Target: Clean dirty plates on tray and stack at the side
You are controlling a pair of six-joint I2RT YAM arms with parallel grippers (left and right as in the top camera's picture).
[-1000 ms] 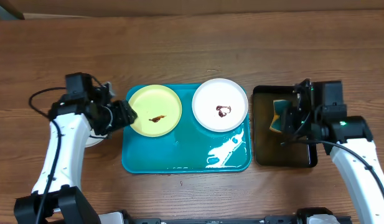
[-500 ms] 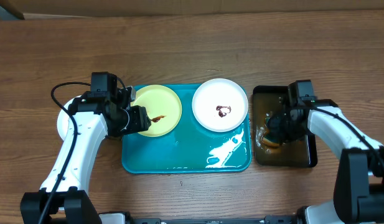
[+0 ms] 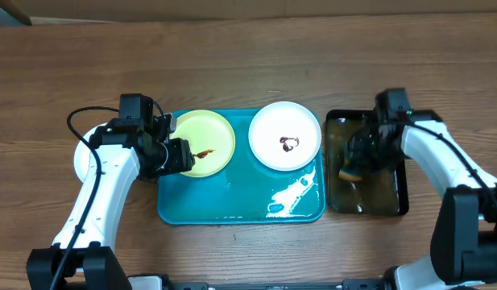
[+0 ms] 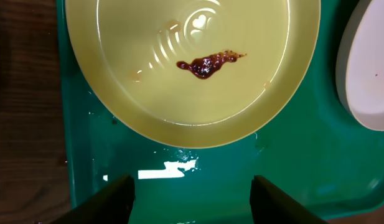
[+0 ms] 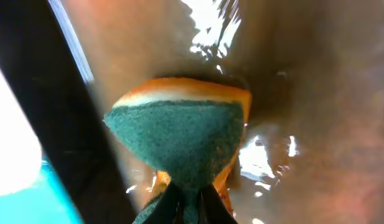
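Note:
On the teal tray [image 3: 232, 205] lie a pale yellow-green plate [image 3: 209, 137] and a white plate [image 3: 285, 135], each with a brown smear. My left gripper [image 3: 182, 155] hovers open at the yellow-green plate's [image 4: 192, 68] near-left rim, its fingers [image 4: 111, 200] over bare tray floor [image 4: 198, 186] with nothing between them. The smear [image 4: 207, 63] sits at the plate's centre. My right gripper [image 3: 354, 161] is down in the black tray [image 3: 397, 201], shut on a green-and-orange sponge [image 5: 179, 134]. A white plate's edge [image 3: 77, 161] shows left of the tray, mostly hidden by my left arm.
The black tray holds brownish water [image 5: 304, 93], and its dark wall [image 5: 48, 93] stands between the sponge and the teal tray. A puddle [image 3: 292, 193] glistens on the teal tray's front right. The white plate's rim [image 4: 372, 68] lies right of my left gripper.
My left gripper has swung right to the yellow-green plate's rim and now holds still. My right gripper dipped the sponge into the black tray and shifted it slightly back.

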